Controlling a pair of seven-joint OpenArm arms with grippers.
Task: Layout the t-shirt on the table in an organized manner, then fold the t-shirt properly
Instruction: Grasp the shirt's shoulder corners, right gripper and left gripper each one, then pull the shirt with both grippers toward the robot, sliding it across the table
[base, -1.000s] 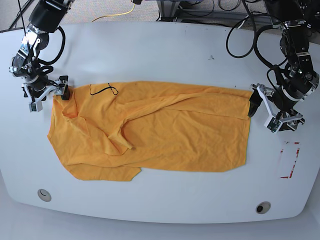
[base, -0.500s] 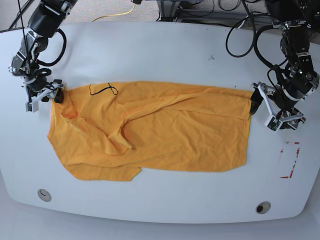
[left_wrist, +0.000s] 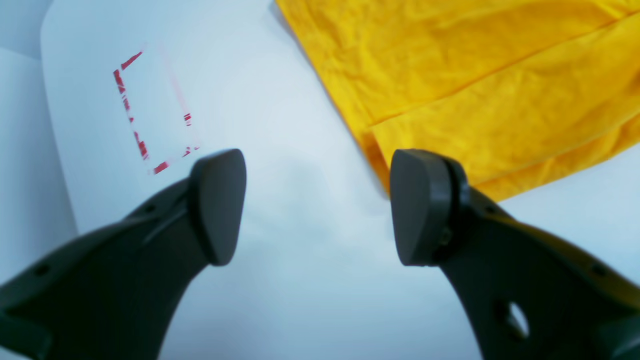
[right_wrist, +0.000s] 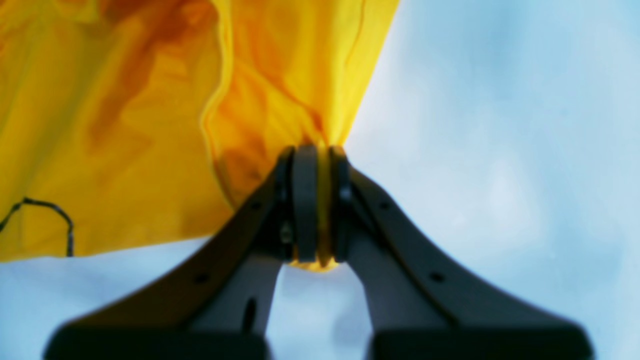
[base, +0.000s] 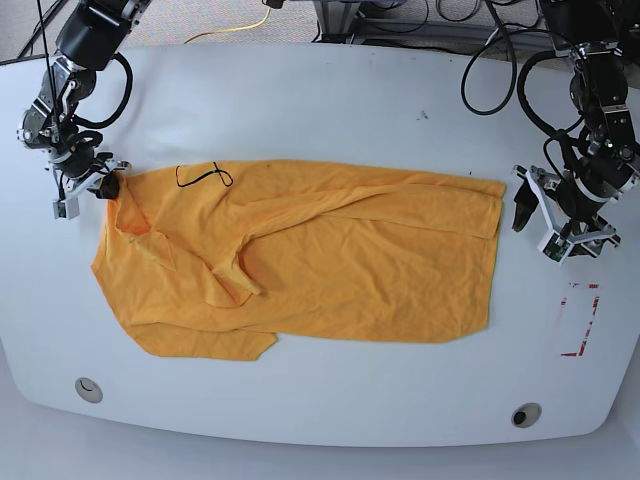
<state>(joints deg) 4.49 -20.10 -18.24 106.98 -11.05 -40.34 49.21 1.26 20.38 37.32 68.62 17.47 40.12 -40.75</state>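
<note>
The shirt is now being pinched at its corner by the right gripper, which was open before; the left gripper is hovering released, drawn back from the hem.

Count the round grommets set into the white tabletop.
2. One round grommet sits near the white table's front edge on the base view's left; the other sits near the front edge on its right. The orange-yellow t-shirt could hide more.

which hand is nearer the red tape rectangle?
Left. The left hand hangs open just above the red tape rectangle, off the t-shirt's edge; the right hand pinches the shirt's far corner.
</note>
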